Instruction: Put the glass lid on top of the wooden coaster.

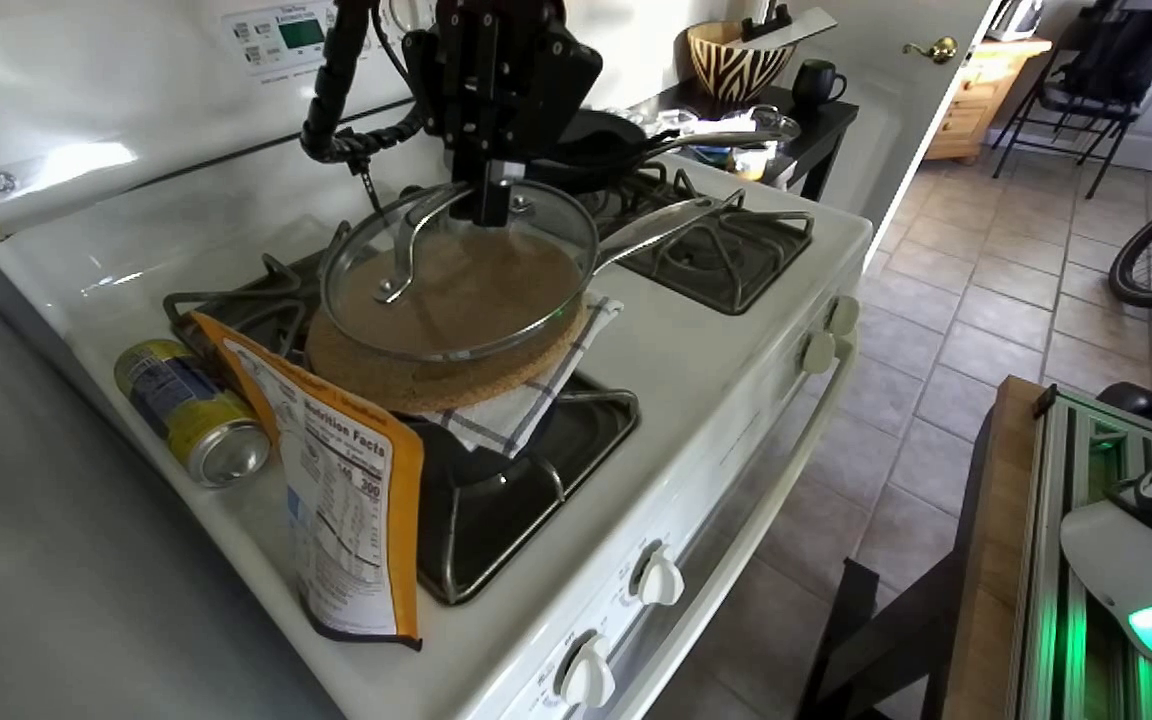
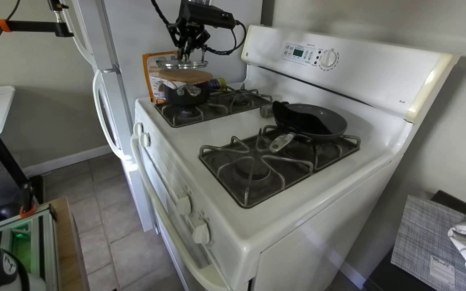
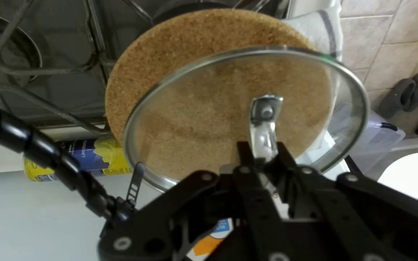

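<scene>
The glass lid [image 1: 466, 290] is round and clear with a metal rim and an arched metal handle. My gripper [image 1: 484, 205] is shut on that handle; in the wrist view the fingers [image 3: 262, 152] stand on both sides of it. The wooden coaster [image 1: 416, 388] is a thick round brown cork-like disc lying on a cloth over a dark pot [image 2: 186, 93]. In an exterior view the lid [image 2: 182, 64] hangs just above the coaster [image 2: 185, 75] with a small gap. In the wrist view the lid [image 3: 209, 119] overlaps most of the coaster [image 3: 194, 36], offset from it and seen through the glass.
An orange-edged bag [image 1: 356, 500] stands close beside the coaster, with a yellow can [image 1: 191, 410] lying behind it. A checked cloth [image 1: 536, 400] hangs from under the coaster. The pot's metal handle [image 1: 651, 228] sticks out. A black frying pan [image 2: 312, 117] sits on another burner.
</scene>
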